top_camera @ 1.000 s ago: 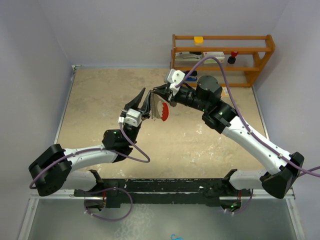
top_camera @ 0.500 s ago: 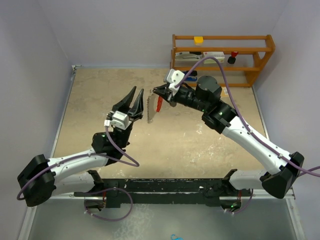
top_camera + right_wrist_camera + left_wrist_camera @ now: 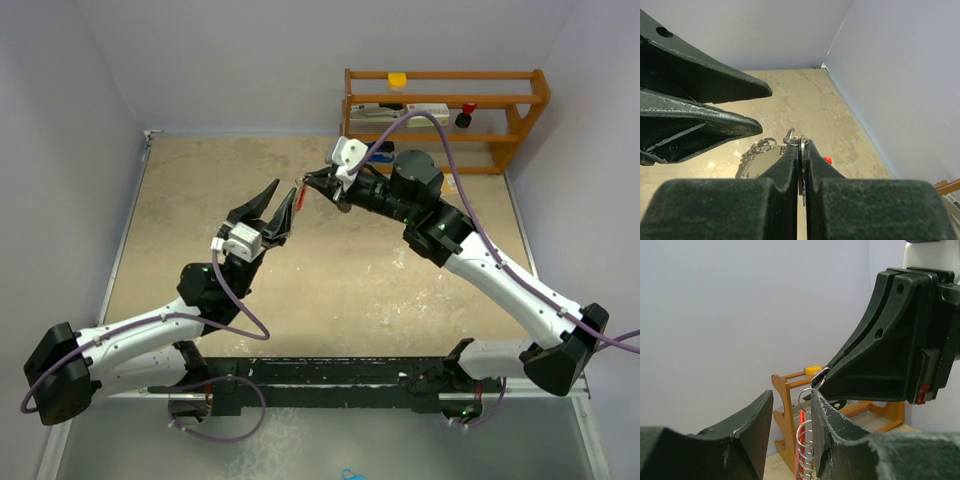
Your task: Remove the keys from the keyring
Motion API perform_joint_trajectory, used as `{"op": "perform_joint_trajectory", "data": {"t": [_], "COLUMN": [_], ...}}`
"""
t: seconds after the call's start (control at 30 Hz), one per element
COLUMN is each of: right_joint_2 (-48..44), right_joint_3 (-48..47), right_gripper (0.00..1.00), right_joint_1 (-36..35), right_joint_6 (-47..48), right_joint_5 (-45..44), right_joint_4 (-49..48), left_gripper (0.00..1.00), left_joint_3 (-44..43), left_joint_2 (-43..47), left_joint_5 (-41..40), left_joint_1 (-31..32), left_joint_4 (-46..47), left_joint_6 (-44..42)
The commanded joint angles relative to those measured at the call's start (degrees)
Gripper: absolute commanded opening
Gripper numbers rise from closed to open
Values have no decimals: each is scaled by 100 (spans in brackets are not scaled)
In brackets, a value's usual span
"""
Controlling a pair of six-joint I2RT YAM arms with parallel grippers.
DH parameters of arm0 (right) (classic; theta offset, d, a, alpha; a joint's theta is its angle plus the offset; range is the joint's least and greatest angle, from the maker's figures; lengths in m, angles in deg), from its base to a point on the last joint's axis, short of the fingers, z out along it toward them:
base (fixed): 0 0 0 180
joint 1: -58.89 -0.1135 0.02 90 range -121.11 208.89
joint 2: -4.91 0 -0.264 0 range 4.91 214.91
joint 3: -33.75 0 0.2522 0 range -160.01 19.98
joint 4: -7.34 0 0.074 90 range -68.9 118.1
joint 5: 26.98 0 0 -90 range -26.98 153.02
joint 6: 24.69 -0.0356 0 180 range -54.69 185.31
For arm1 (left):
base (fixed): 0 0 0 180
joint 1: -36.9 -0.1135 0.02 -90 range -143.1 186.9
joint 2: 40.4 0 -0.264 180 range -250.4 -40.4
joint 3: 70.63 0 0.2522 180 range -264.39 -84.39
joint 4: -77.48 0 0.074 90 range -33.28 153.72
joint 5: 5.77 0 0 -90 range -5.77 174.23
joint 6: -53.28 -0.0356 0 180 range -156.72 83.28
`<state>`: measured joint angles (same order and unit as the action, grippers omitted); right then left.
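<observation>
Two robot arms meet in the air above the middle-back of a tan table (image 3: 200,180). Pale walls close it in on the left, back and right, and a wooden shelf (image 3: 445,137) stands against the back wall to the right. The tabletop lies open to the left of the arms and in front of them. The tightest spot is where the two grippers nearly meet.

The right arm rises from the near right corner, bends at the elbow and reaches left. The right gripper (image 3: 310,183) has its jaws pressed together, pinching a thin metal loop of the keyring (image 3: 300,196). The keyring hangs from that grip, clear of the table, with a red strip and a silvery coil below it.

The left arm stretches from the near left corner, tilted up and to the right. The left gripper (image 3: 283,194) is spread apart, its fingers to the left of the hanging coil. Whether they touch it cannot be told. The keys themselves are too small to make out.
</observation>
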<state>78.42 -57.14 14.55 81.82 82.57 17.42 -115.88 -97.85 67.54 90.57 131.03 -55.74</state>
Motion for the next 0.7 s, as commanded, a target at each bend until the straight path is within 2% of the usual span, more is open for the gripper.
{"op": "perform_joint_trajectory", "data": {"t": [0.0,0.67], "right_joint_2": [-22,92], "right_joint_3": [-285,-412], "right_gripper": [0,0], "right_joint_1": [-45,-99], "right_joint_6": [53,54], "right_joint_5": [-153,-365], "right_joint_4": [-313,-203], "left_gripper": [33,32], "left_joint_3": [-149,-342], "left_joint_2": [166,579], "left_joint_5": [102,-397], "left_joint_1": [19,18], "left_joint_4": [-234,-1077], "left_joint_6": [75,-3]}}
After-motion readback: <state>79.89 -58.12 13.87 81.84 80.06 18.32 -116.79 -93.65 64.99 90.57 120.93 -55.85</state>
